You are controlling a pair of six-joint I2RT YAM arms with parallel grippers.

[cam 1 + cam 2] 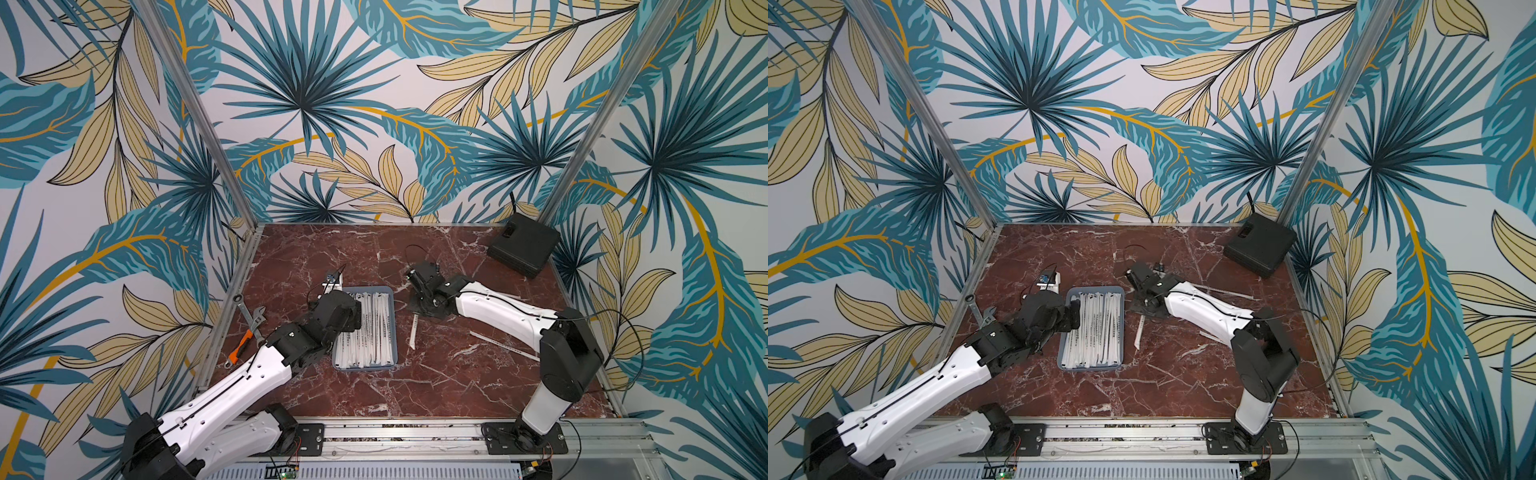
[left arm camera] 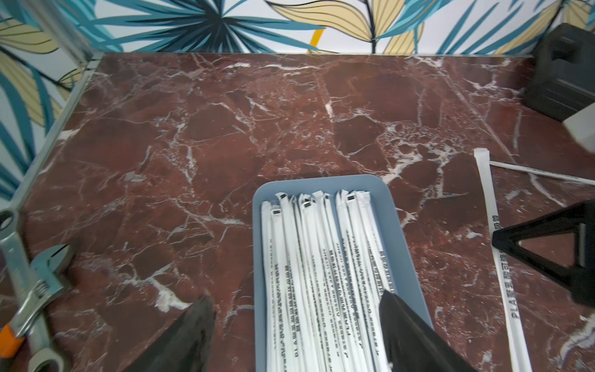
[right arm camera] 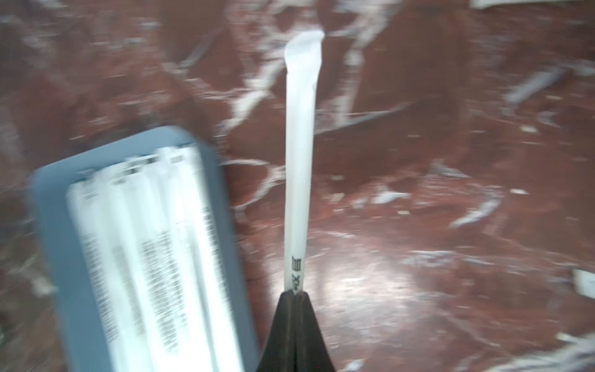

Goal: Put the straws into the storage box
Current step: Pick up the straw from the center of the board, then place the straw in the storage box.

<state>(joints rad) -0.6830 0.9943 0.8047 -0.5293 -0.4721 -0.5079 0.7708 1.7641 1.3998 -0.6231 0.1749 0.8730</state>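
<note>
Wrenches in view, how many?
2: a plain wrench and an orange-handled adjustable one, crossed at the table's left edge. More could be hidden under the left arm.

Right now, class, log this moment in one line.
right end effector: shut on wrapped straw | left end effector: open over storage box

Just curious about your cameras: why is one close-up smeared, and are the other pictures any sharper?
Right wrist view: motion blur smears the storage box and glary tabletop, though the gripped straw is crisp. Left wrist view: sharp, straws legibly printed. Both top views: sharp, wide-angle, posts splayed.
</note>
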